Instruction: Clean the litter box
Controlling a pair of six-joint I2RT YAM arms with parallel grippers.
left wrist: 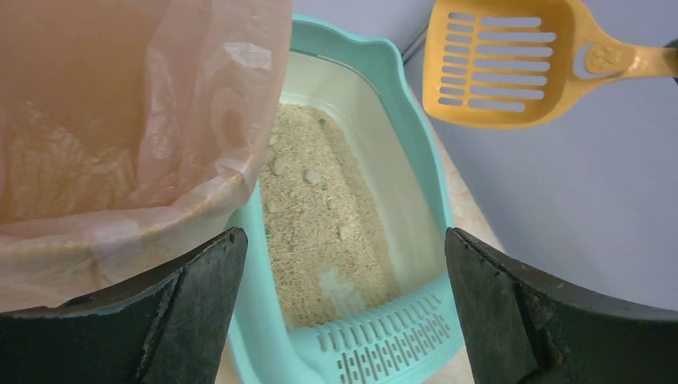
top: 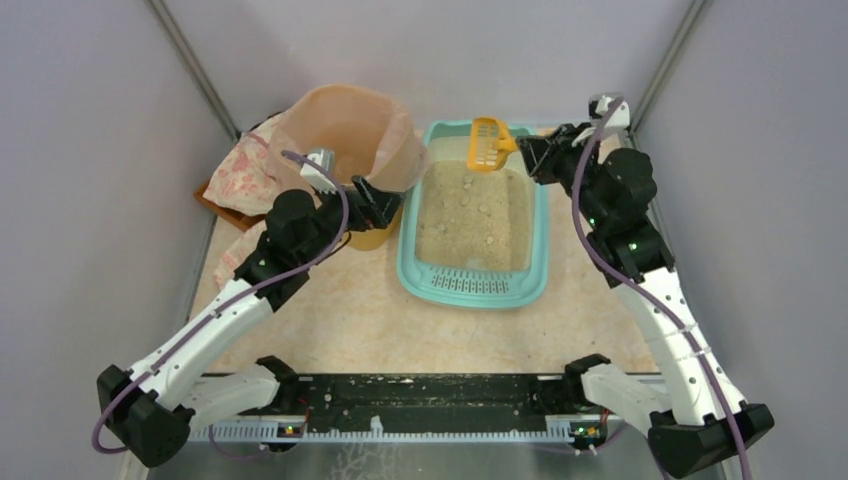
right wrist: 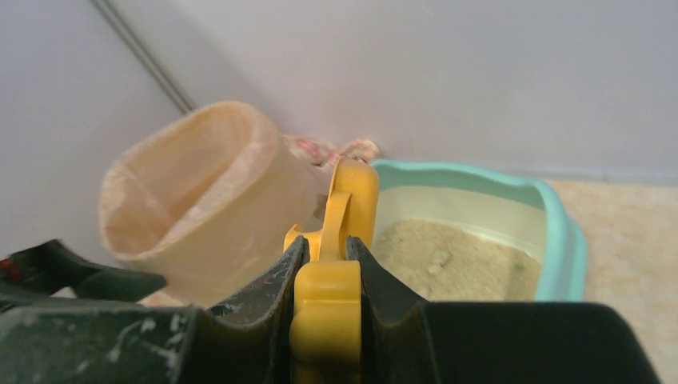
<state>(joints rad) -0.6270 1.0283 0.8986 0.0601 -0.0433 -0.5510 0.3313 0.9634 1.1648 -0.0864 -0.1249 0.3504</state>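
Left hand (left wrist: 345, 256) is spread wide and gripping nothing, sitting just beside the bin (top: 345, 130) with one finger right up near the peach bag (left wrist: 120, 120). Right hand (right wrist: 328, 252) is pinched narrow on the handle of the yellow scoop (top: 487, 143), holding the slotted head up over the far end of the litter box (top: 470, 293). The box sits on the desk (top: 340, 320) just right of the bin, grille end toward the arms, sandy litter with a few clumps inside.
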